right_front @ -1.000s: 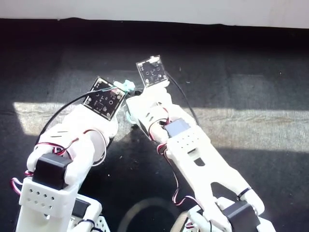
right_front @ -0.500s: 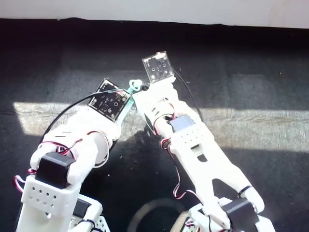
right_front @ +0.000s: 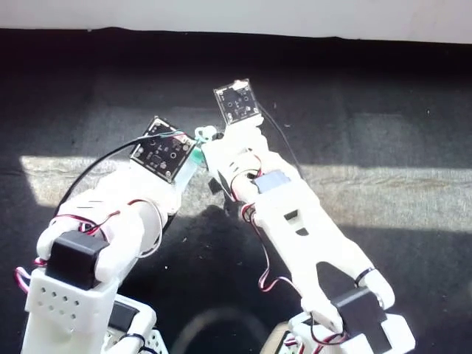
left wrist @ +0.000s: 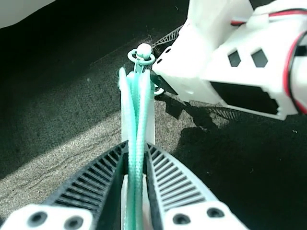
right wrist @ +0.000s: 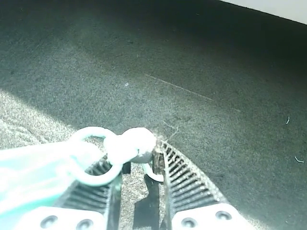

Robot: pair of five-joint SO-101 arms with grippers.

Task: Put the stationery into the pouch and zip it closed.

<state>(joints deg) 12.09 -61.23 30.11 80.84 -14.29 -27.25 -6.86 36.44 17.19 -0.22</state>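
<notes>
Shifted slightly left: left claw [left wrist: 136,146] clamped on pouch [left wrist: 139,96], right claw [right wrist: 138,164] pinching zipper pull [right wrist: 130,143]. Black mat [right_front: 383,81], sunlit band [right_front: 391,193].

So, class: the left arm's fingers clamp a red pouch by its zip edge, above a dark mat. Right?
No: the pouch is pale green, not red, as the left wrist view shows. The left fingers clamp its zip edge above the dark mat.

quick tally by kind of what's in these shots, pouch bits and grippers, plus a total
teal fabric pouch: 1
pale ring-and-bead zipper pull: 1
black-fingered grippers: 2 (left gripper, right gripper)
total: 4
</notes>
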